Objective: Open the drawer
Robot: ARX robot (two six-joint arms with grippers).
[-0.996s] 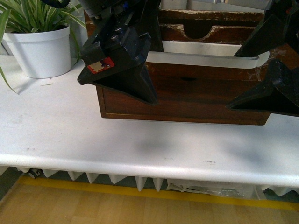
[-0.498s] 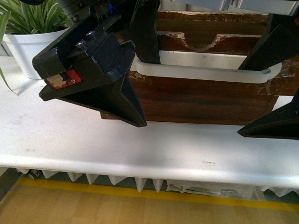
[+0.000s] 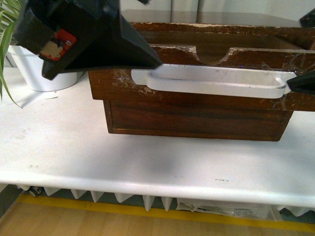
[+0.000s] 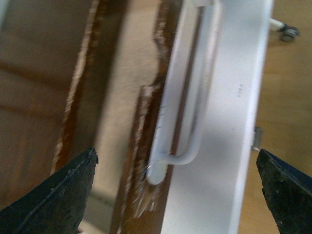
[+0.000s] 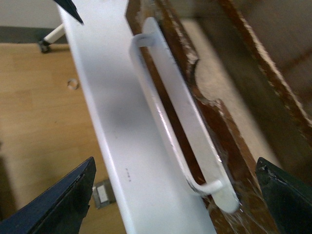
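Blocking the upper left of the front view, the left gripper (image 3: 93, 37) hid the upper left corner of the drawer (image 3: 110, 84) and part of a white plant pot (image 3: 29, 76). Its own top was cut off by the frame. Of the right gripper (image 3: 301, 82) only a dark sliver showed at the right edge, by the right end of the white handle (image 3: 216, 81). Whether it touched the handle could not be told. Both wrist views were blurred, so wood grain and tape were hard to read there. Each showed two black fingertips (image 4: 63, 195) spread wide with nothing held, and one end of the handle lay in the gap between them.

The drawer sat on the white table (image 3: 147, 162), centre to right in the front view. Its dark-brown front stood forward of the plain panel (image 3: 197, 123) beneath it. The top edge was chipped pale, with a half-round notch (image 3: 216, 54) in the middle. The long handle ran across the front, with wrinkled clear tape at both ends. Behind the front, the pale inside of the drawer showed.
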